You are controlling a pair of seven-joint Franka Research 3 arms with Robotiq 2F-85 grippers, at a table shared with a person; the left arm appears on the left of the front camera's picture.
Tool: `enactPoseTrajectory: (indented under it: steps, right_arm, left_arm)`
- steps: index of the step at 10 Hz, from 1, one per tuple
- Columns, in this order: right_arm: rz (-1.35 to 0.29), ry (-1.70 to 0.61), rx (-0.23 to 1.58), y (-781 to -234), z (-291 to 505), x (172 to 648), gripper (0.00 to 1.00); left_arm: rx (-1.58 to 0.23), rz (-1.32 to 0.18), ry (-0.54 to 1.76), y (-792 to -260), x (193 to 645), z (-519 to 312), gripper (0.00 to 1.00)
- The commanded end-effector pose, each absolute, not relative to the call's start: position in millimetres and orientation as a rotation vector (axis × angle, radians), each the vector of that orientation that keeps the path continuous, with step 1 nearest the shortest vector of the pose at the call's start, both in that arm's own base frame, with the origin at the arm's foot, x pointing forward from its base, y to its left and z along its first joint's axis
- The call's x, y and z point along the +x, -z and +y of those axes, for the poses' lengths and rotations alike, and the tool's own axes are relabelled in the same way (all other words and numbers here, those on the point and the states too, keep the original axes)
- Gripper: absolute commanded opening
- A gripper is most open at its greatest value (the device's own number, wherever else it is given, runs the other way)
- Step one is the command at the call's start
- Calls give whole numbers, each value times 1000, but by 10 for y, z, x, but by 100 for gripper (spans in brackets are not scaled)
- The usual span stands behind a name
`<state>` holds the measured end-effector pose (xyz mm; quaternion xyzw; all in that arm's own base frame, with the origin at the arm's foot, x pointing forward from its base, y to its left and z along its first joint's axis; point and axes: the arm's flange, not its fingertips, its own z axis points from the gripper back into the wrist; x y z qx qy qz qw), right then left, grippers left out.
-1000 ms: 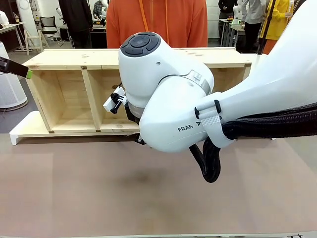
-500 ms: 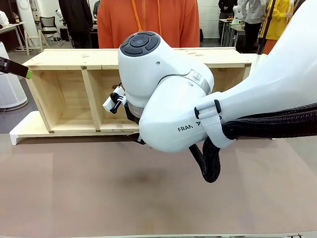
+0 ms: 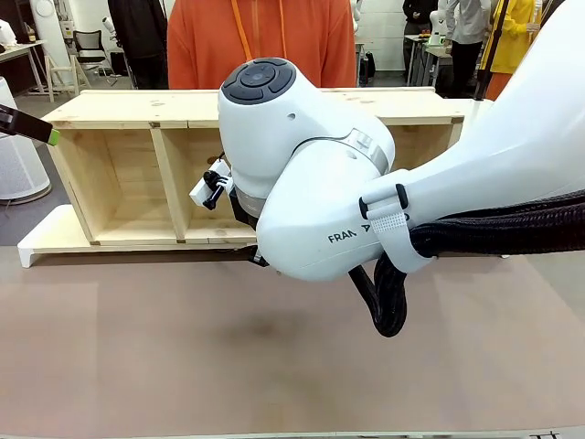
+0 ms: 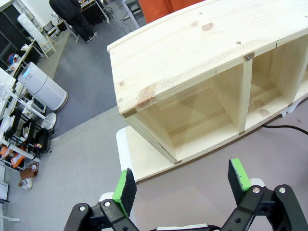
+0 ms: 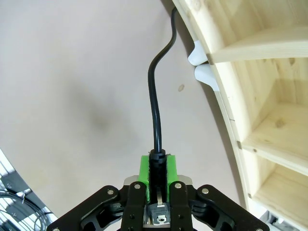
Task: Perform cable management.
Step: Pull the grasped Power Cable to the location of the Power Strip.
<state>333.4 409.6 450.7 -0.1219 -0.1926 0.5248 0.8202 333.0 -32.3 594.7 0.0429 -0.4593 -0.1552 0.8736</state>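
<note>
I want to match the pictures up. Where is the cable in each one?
Front view: too blocked by the right arm to tell.
Left wrist view: cable at the right edge, just below the shelf.
Right wrist view: cable in the middle, running from the right gripper up toward the shelf.
Shared landmark: the wooden shelf.

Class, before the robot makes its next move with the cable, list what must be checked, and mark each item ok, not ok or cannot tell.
1. Right tool shut on the cable: ok.
2. Cable between that tool and the wooden shelf free of knots: ok.
3. Left tool open and holding nothing: ok.
4. Where the cable's far end leads: cannot tell; it leaves the picture along the shelf's foot.
5. Hands of the person away from the shelf: cannot tell.
</note>
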Motion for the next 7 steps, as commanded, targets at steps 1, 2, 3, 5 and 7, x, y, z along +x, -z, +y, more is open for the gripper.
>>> enactPoseTrajectory:
  steps: [1, 2, 3, 5, 7]
  right_arm:
    - [-397, -1131, -264, -4490, 4095, 3291, 16]
    - [-399, -1082, -274, -4555, 3966, 3194, 16]
    - [-413, -1030, -282, -4631, 3857, 3121, 16]
    - [-461, -880, -324, -4841, 3467, 2943, 16]
    - [-471, -754, -347, -4947, 3083, 2851, 16]
  left_arm:
    - [93, -966, 324, -5945, 3341, -328, 100]
    - [93, -966, 324, -5945, 3341, -328, 100]
    - [93, -966, 324, -5945, 3341, -328, 100]
    - [93, -966, 324, -5945, 3341, -328, 100]
    - [93, -966, 324, -5945, 3341, -328, 100]
